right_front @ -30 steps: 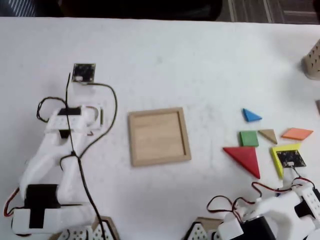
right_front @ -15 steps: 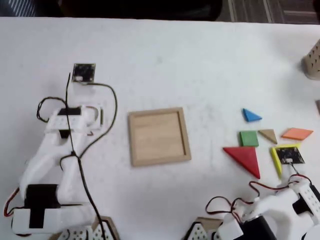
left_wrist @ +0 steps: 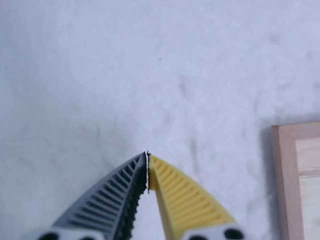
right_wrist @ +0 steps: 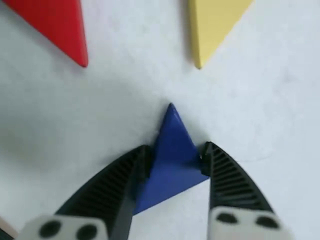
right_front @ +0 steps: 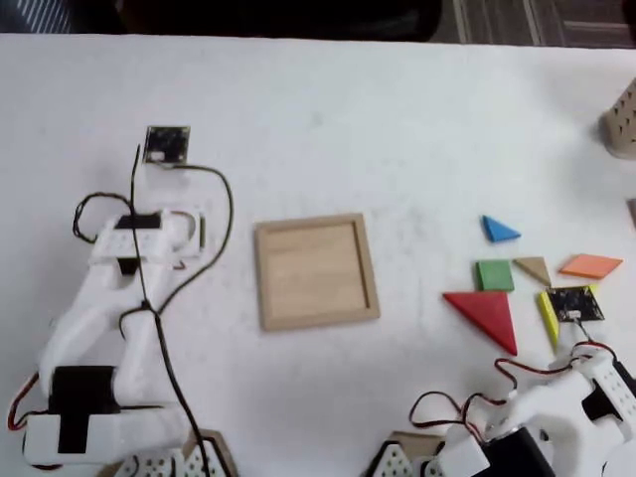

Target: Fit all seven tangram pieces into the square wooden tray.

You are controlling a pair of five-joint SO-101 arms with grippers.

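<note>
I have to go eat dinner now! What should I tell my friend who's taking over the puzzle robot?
Left gripper: shut, empty, over bare table beside the tray.
Right gripper: shut on a blue triangle, close to the red triangle and yellow triangle.
Also on the table right of the tray: second blue triangle, green square, tan triangle, orange parallelogram.
Done: nothing is in the tray.
Left: all seven pieces.

The tray (right_front: 369, 268) is pale, unpainted matt wood; the blue triangle (right_wrist: 172, 150) and red triangle (right_front: 491, 313) look smooth, painted; the table (right_front: 397, 129) is matt white.
</note>
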